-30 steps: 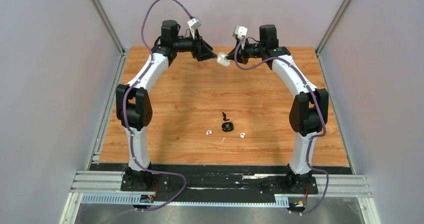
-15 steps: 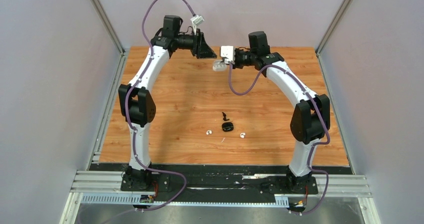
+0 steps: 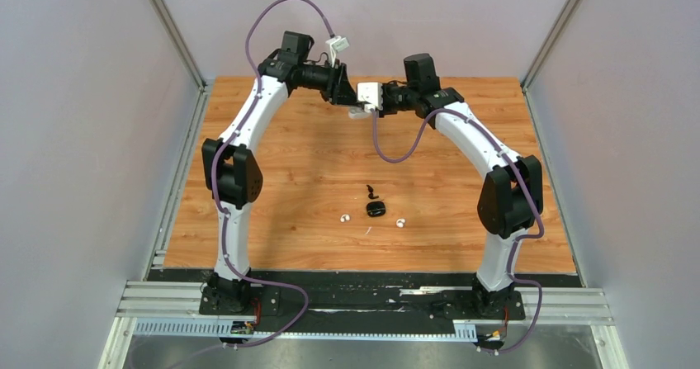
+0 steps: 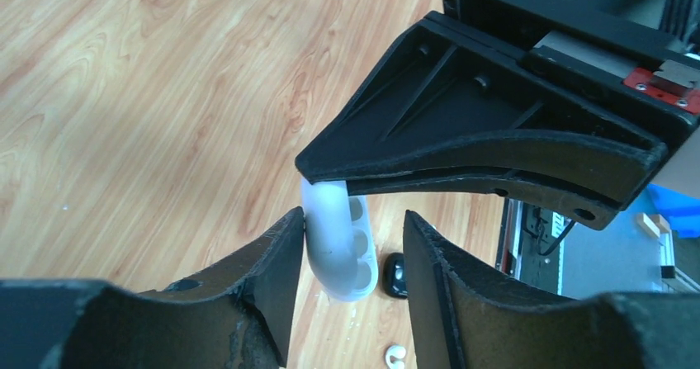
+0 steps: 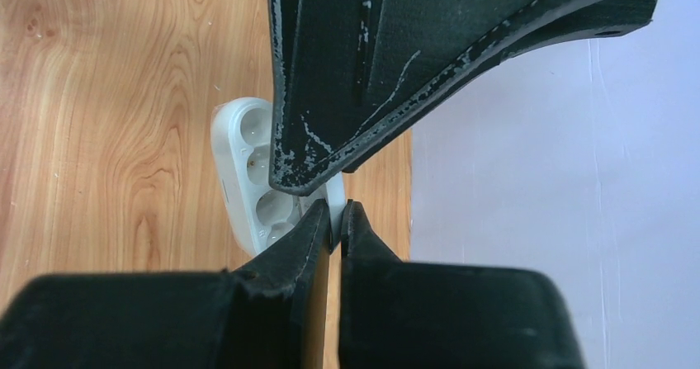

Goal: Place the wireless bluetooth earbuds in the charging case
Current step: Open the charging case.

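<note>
My right gripper (image 3: 367, 105) is shut on the thin lid of an open white charging case (image 3: 357, 111), holding it high above the far middle of the table. In the right wrist view the pinched lid sits between my fingertips (image 5: 337, 210) and the case body (image 5: 248, 167) shows its empty wells. My left gripper (image 3: 350, 95) is open, its jaws on either side of the case (image 4: 340, 249), the left finger touching it. On the table lie two white earbuds (image 3: 345, 218) (image 3: 401, 223) and a black stemmed earbud (image 3: 372, 192). One white earbud shows in the left wrist view (image 4: 395, 355).
A small black charging case (image 3: 376, 210) lies on the wooden table (image 3: 272, 179) between the white earbuds, also in the left wrist view (image 4: 394, 275). Grey walls stand left, right and behind. A metal rail (image 3: 363, 303) runs along the near edge.
My right gripper turned and carried the white case a little left and down. My left gripper drew back, then swung right so its open jaws now sit around the case.
</note>
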Controlling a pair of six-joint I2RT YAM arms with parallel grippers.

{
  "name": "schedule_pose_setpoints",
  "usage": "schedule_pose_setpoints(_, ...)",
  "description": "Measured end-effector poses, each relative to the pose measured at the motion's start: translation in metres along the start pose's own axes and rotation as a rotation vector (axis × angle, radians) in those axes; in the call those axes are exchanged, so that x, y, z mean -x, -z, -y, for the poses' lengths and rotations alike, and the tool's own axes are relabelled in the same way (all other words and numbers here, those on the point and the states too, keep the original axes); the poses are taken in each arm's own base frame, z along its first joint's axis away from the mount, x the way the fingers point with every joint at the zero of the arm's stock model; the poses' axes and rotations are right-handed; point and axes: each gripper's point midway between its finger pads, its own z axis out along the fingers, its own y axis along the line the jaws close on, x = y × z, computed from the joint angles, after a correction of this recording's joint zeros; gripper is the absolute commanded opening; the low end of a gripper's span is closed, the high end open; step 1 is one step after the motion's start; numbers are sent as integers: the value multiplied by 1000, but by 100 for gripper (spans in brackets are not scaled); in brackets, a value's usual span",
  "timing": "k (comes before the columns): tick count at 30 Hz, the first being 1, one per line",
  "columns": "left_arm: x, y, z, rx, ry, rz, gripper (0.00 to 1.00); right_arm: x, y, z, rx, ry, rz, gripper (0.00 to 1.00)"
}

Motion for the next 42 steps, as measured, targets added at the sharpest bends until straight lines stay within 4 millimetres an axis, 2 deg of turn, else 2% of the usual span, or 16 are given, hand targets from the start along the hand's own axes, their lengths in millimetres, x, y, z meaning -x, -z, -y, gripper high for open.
schedule_pose_setpoints(7, -6, -1, -8, 25, 16, -16, 49, 2, -2, -1, 3, 9, 2, 0)
schedule_pose_setpoints(13, -9, -3, -12, 32, 25, -22, 40, 3, -2, -1, 4, 21, 4, 0)
schedule_pose_setpoints(17, -10, -5, -12, 23, 28, -22, 38, 2, -2, 0, 2, 28, -2, 0)
schedule_pose_setpoints(27, -8, -8, -13, -5, 12, -10, 48, 3, -3, 0, 3, 41, -3, 0)
schedule_pose_setpoints(29, -8, -9, -14, -6, 13, -10, 43, 3, -3, 0, 3, 41, -3, 0)
schedule_pose_setpoints(36, -8, -10, -14, -16, 27, -6, 14, 1, -2, 1, -3, 42, -14, 0)
schedule_pose_setpoints(41, -6, -11, -13, -30, 24, 3, 3, 0, -1, 2, -7, 38, -19, 1)
schedule_pose_setpoints(42, -5, -11, -13, -32, 21, 6, 0, 0, -1, 3, -10, 33, -20, 5)
